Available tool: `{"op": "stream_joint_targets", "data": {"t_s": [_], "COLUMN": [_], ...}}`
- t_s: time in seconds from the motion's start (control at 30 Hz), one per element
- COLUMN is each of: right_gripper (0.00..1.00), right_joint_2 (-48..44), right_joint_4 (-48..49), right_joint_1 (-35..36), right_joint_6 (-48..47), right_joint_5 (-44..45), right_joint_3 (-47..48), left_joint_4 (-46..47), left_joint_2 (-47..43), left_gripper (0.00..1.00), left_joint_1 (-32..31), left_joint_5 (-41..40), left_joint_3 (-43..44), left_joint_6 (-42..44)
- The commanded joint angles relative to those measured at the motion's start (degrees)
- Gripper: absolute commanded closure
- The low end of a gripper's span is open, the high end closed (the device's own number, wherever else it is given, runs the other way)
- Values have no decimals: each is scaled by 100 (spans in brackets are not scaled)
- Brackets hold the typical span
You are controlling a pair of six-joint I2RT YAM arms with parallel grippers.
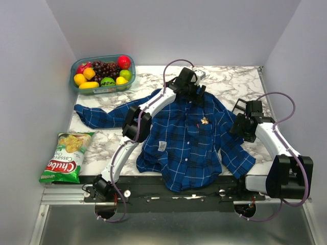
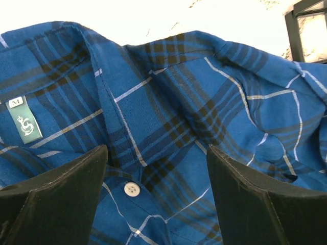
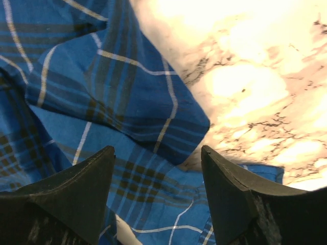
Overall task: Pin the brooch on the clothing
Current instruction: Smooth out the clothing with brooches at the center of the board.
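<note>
The clothing, a blue plaid shirt with white buttons, lies spread front-up on the marble table. The brooch, a tiny gold shape, sits on the shirt's chest. My left gripper hovers at the collar, a little above and left of the brooch. The left wrist view shows it open over the clothing, with the collar, size label and a button below. My right gripper is open above the shirt's left sleeve, with nothing between its fingers. No brooch shows in either wrist view.
A clear tub of toy fruit stands at the back left. A green chips bag lies at the front left. A small black square case rests beside the left sleeve and also appears as a black frame. Walls enclose three sides.
</note>
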Motion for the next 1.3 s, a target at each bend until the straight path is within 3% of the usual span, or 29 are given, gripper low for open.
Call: {"op": "stream_joint_targets", "data": {"t_s": [0.0, 0.2, 0.5, 0.63, 0.67, 0.73, 0.77, 0.8, 0.83, 0.9, 0.97, 1.1, 1.13, 1.23, 1.27], "right_gripper": [23, 22, 22, 23, 22, 23, 23, 24, 25, 32, 41, 69, 81, 99, 99], "right_joint_2": [-197, -31, 356, 453, 471, 541, 576, 620, 707, 769, 875, 1033, 1059, 1130, 1139], "right_joint_4": [8, -9, 166, 263, 289, 307, 333, 342, 342, 403, 447, 456, 456, 369, 308], "right_joint_1": [-29, -161, -425, -425, -433, -434, -425, -433, -442, -434, -434, -434, -434, -442, -434], "right_joint_6": [17, 35, 53, 132, 149, 149, 149, 149, 158, 167, 193, 158, 132, 88, 53], "right_joint_5": [-222, -99, -274, -441, -441, -459, -476, -485, -538, -582, -591, -547, -486, -302, -240], "right_joint_3": [-16, -25, -69, -131, -148, -192, -218, -219, -210, -201, -184, -113, -96, 62, 115], "left_joint_4": [118, 390, 373, 312, 312, 347, 382, 487, 548, 767, 952, 1226, 1235, 1252, 1261], "left_joint_2": [119, 303, 576, 699, 716, 725, 708, 699, 638, 489, 348, 84, 49, -74, -109], "left_gripper": [13, 20, 15, 17, 21, 39, 50, 68, 75, 94, 100, 100, 100, 100, 100], "left_joint_1": [28, 28, 28, 28, 36, 37, 54, 80, 98, 229, 344, 800, 862, 1099, 1144], "left_joint_5": [-1, 254, 289, 315, 350, 412, 430, 482, 509, 553, 597, 851, 930, 1115, 1159], "left_joint_3": [-39, -74, 199, 190, 181, 129, 59, 23, -29, -223, -459, -654, -663, -768, -855], "left_joint_6": [-23, -234, -612, -902, -929, -1008, -1121, -1192, -1262, -1499, -1640, -1956, -1992, -1984, -1949]}}
